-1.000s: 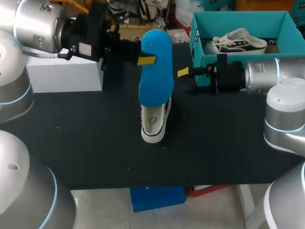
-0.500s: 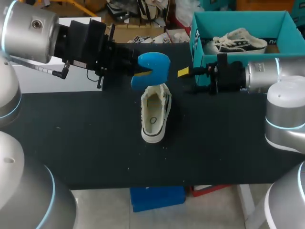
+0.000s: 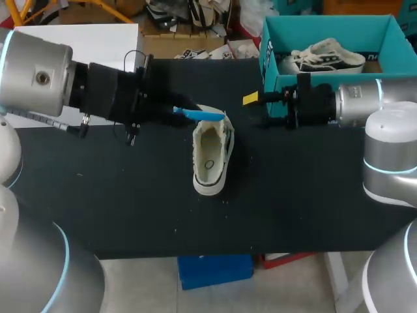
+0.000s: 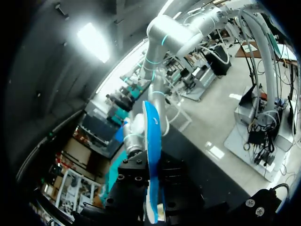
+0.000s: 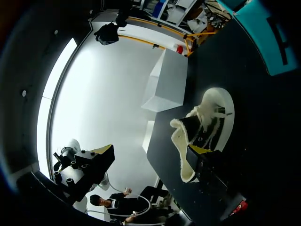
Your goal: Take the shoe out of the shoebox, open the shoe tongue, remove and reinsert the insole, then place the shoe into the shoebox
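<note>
A white sneaker point(image 3: 211, 155) stands on the black table point(image 3: 130, 195), its opening up. My left gripper point(image 3: 177, 111) is shut on a blue insole point(image 3: 204, 115), held edge-on and level well above the sneaker. In the left wrist view the insole point(image 4: 152, 136) sticks out ahead between the black fingers. My right gripper point(image 3: 255, 111) stands open beside the teal shoebox point(image 3: 273, 72), to the right of the sneaker. In the right wrist view the sneaker point(image 5: 207, 120) lies ahead of the open right gripper point(image 5: 153, 150), close to one finger.
The shoebox at the back right holds a second white shoe point(image 3: 326, 57). A white box point(image 3: 98, 39) stands at the table's back left, also visible as the white box point(image 5: 170, 87) beyond the sneaker. The shoebox wall point(image 5: 263, 42) shows beside the right gripper.
My left arm has swung the insole down from upright and face-on to flat and edge-on, well above the sneaker. The right arm has not moved.
</note>
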### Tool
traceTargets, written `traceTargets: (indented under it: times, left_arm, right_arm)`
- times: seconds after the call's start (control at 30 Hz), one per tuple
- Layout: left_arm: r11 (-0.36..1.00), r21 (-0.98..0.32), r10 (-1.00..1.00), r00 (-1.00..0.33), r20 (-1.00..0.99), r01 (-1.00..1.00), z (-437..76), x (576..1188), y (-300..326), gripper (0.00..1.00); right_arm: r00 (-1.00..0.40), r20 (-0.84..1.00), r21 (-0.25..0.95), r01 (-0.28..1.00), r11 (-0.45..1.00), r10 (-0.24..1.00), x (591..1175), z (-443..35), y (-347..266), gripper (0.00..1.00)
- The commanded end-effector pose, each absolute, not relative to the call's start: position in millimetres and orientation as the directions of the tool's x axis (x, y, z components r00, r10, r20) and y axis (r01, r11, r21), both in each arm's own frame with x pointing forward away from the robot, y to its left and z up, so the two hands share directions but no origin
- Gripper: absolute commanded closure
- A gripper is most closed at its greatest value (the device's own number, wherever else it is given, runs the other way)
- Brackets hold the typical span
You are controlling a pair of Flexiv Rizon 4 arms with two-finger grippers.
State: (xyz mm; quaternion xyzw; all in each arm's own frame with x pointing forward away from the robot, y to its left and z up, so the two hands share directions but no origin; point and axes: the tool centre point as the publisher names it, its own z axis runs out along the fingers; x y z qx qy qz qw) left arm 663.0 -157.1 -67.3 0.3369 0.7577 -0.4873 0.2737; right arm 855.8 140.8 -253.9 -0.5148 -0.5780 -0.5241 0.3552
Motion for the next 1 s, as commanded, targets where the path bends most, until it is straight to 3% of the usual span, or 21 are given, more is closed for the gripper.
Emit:
traceTargets:
  times: [0.03,0.2,0.23,0.33,0.83,1.0]
  left_arm:
    - [0.289,-0.406,0.146,-0.459,-0.876,0.867,-131,596,-122,1.00]
    - [0.276,-0.277,0.126,-0.320,-0.939,0.921,-152,578,-114,1.00]
    - [0.296,-0.192,0.169,-0.249,-0.954,0.936,-157,574,-114,1.00]
    - [0.310,-0.239,0.193,-0.307,-0.932,0.920,-172,562,-109,1.00]
    - [0.310,-0.239,0.193,-0.307,-0.932,0.920,-172,562,-109,1.00]
    - [0.238,-0.075,0.174,-0.118,-0.978,0.968,-170,558,-118,1.00]
  right_arm:
    - [-0.217,0.950,0.241,0.967,-0.083,0.224,856,-254,142,0.00]
    - [-0.217,0.950,0.241,0.967,-0.083,0.224,856,-254,142,0.00]
    - [-0.217,0.950,0.241,0.967,-0.083,0.224,856,-254,142,0.00]
    - [-0.217,0.950,0.241,0.967,-0.083,0.224,856,-254,142,0.00]
    - [-0.217,0.950,0.241,0.967,-0.083,0.224,856,-254,142,0.00]
    - [-0.217,0.950,0.241,0.967,-0.083,0.224,856,-254,142,0.00]
